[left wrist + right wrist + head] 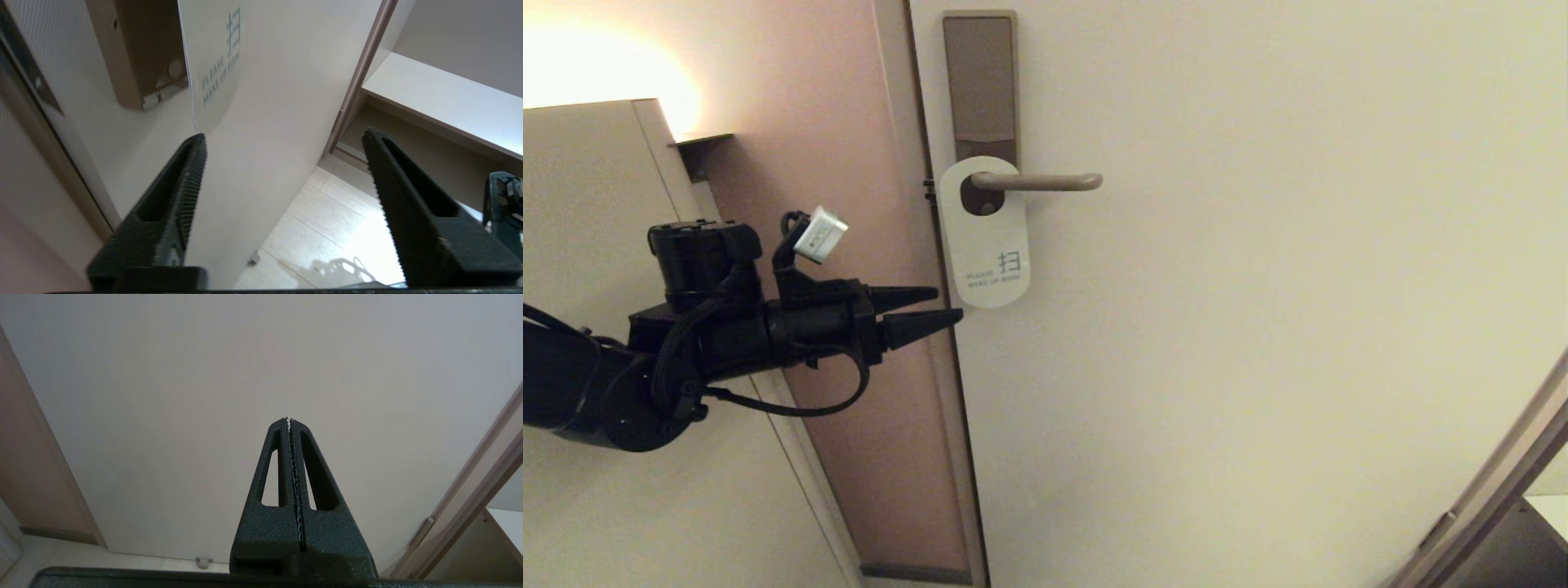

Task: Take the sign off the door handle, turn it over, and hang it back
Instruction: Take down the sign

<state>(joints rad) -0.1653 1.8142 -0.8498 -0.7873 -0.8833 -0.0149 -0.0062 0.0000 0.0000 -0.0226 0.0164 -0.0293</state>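
The door (1258, 327) carries the door handle (1045, 181), and the sign (985, 237) hangs on it, white side outward. The left gripper (947, 309) is just below-left of the sign, jaws apart and empty. The right gripper (289, 420) is closed, holding nothing.

The sign (985, 237) is smooth white card or plastic with a faint sheen. The door handle (1037, 181) is satin bronze-beige metal on a matt brown lock plate (980, 82). The left gripper (947, 309) fingers (171, 204) are grainy matt black plastic with ridged inner faces. The door (1258, 327) is smooth, matt, cream.
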